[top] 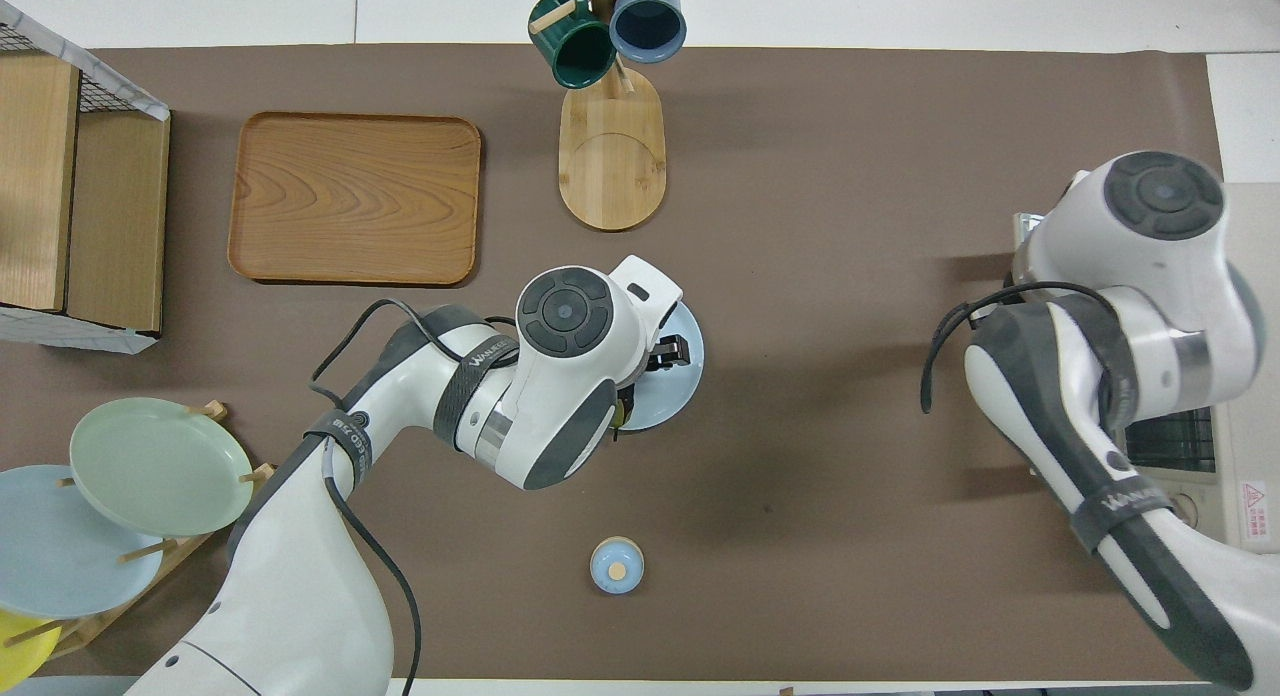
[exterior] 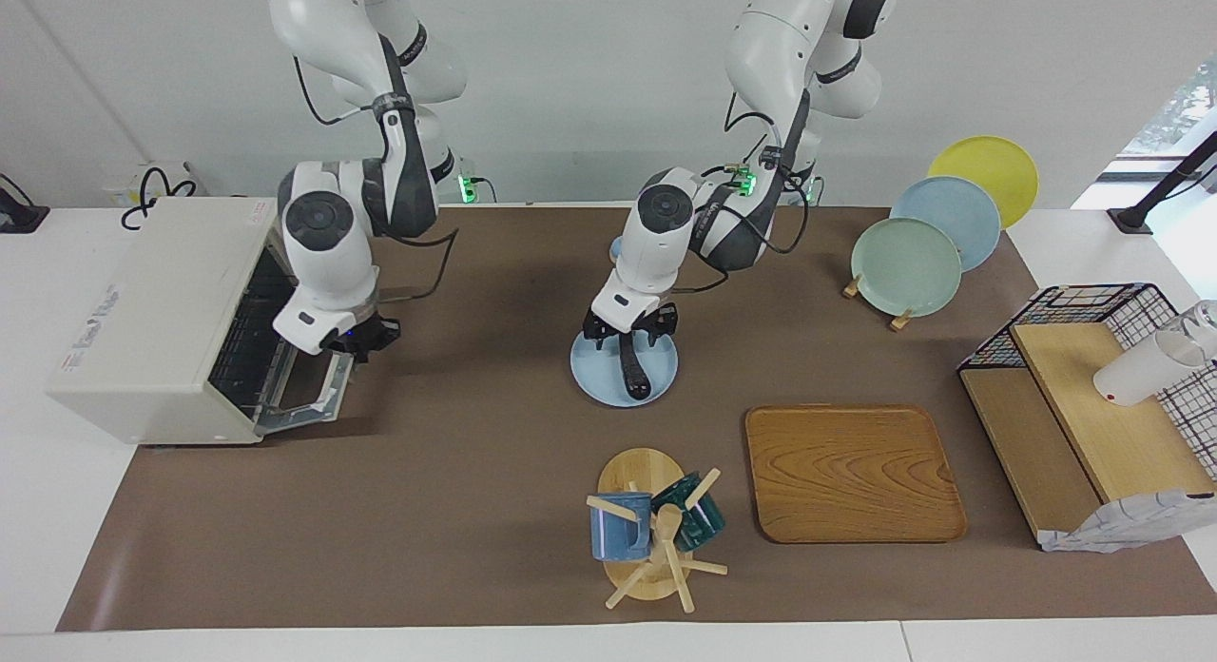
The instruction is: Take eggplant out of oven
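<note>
The eggplant (exterior: pixel 632 369) is seen lying on the small blue plate (exterior: pixel 594 381) in the middle of the table, well apart from the open oven (exterior: pixel 152 320) at the right arm's end. The left gripper (exterior: pixel 629 331) is just over its near end, fingers apart and not clamped on it. If the left gripper is lifted carelessly, the eggplant could be dragged or rolled off the plate. The right gripper (exterior: pixel 361 343) is held by the oven door (exterior: pixel 309 396); whether its fingers are apart cannot be told, and the door could be knocked.

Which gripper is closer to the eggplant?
Left. The left gripper is right over the eggplant, which lies on the blue plate. The right gripper is at the open door of the oven, toward the right arm's end of the table.
</note>
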Robot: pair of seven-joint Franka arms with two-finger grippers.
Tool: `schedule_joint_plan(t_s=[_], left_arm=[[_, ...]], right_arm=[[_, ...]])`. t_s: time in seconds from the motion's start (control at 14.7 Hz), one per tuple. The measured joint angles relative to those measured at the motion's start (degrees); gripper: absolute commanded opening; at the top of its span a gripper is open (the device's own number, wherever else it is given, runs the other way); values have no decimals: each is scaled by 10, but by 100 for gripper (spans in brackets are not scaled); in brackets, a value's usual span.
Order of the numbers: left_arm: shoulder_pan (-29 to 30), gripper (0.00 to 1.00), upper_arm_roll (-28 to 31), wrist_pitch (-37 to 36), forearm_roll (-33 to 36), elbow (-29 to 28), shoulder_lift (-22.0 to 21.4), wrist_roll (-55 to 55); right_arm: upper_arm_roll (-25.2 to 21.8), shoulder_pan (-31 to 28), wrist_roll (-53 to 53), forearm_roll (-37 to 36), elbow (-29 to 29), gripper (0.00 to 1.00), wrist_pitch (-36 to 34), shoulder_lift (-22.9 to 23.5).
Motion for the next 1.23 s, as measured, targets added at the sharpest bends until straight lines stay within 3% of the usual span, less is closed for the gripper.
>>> schedule_joint_plan(t_s=[0.07,0.27,0.34,0.48,0.68,0.82,1.02,1.23], left_arm=[[-2,85,0,8,0,-2,3,0],[-14,6,0,24,0,-15,4,-1],[-16,0,1,25,0,-17,4,-1],[-16,0,2,26,1,-17,4,-1],[-14,0,15,19,4,-13,-1,2],[8,0,22,-18,5,3,-18,24],[87,0,26,-114,5,49,-55,103],[182,0,28,-158,5,90,-58,195]], right_arm=[[-5,-16,-27,-6,16,10,-27,-18],[-19,-76,-113,-14,34,12,-39,-40],[-18,-84,-128,-2,37,13,-40,-42],[-17,-84,-129,-2,51,19,-60,-42],[-10,-79,-127,53,148,39,-163,-44],[-7,-70,-119,70,204,100,-213,-48],[-6,-66,-113,84,220,100,-226,-48],[-6,-65,-92,90,220,100,-234,-44]])
